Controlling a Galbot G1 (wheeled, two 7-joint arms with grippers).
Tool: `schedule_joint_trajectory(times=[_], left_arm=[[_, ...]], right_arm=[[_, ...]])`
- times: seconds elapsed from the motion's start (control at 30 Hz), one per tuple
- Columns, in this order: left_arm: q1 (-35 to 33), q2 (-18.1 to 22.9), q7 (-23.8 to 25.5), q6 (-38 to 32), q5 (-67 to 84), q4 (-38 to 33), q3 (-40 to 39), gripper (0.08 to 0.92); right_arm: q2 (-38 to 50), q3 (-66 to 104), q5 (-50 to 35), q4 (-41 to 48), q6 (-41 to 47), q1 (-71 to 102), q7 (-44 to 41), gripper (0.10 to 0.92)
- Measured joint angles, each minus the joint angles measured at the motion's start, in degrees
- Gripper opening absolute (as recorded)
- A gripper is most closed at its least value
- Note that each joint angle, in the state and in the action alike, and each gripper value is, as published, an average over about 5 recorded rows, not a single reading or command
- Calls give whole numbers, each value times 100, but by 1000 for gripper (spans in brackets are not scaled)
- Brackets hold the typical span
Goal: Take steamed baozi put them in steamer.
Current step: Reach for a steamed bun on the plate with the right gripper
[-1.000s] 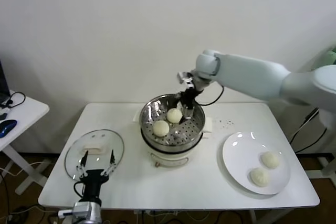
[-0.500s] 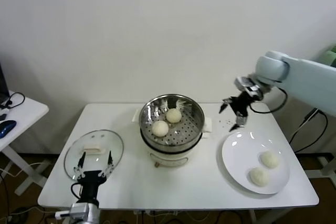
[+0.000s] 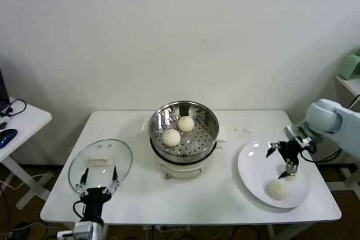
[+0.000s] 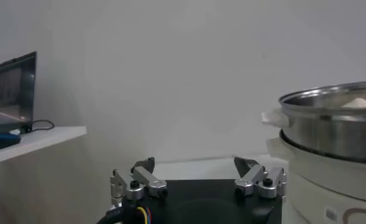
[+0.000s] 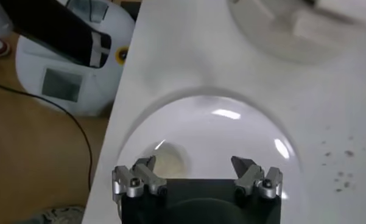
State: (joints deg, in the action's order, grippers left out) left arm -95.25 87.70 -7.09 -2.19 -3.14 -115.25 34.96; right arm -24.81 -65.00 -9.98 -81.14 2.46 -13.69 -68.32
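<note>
The right gripper [image 3: 288, 161] has swung away from the steamer [image 3: 184, 133] and is now hanging over the plate [image 3: 253, 167], fingers wide apart, holding nothing. Head view is showing one bun [image 3: 278, 188] just below it; the second bun is hiding behind the gripper. Two buns [image 3: 172, 137] are sitting in the steamer, far from it. The left gripper [image 3: 99, 181] is waiting open beside the lid [image 3: 101, 158].

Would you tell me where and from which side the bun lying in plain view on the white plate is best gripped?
Grip the bun across its widest middle, coming straight down: it sits dome-up on the flat plate with open space around it. The open right gripper hangs just above.
</note>
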Motion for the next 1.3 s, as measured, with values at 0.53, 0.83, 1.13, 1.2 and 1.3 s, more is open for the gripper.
schedule_joint_trajectory(times=[0.53, 0.83, 1.13, 1.2, 1.3], left_arm=[[-40, 16, -17, -38, 11, 128, 4, 823], [-17, 22, -62, -25, 45, 183, 29, 823], [5, 29, -65, -18, 48, 224, 25, 823], [11, 31, -66, -16, 48, 230, 24, 823], [16, 33, -67, -12, 48, 233, 24, 823]], right_arm=[[64, 609, 564, 186, -140, 1110, 288, 823], [-66, 780, 793, 370, -214, 1376, 362, 823], [-212, 896, 980, 523, -235, 1510, 406, 823], [-240, 911, 998, 549, -236, 1524, 409, 822], [-273, 935, 1013, 576, -239, 1542, 411, 805]])
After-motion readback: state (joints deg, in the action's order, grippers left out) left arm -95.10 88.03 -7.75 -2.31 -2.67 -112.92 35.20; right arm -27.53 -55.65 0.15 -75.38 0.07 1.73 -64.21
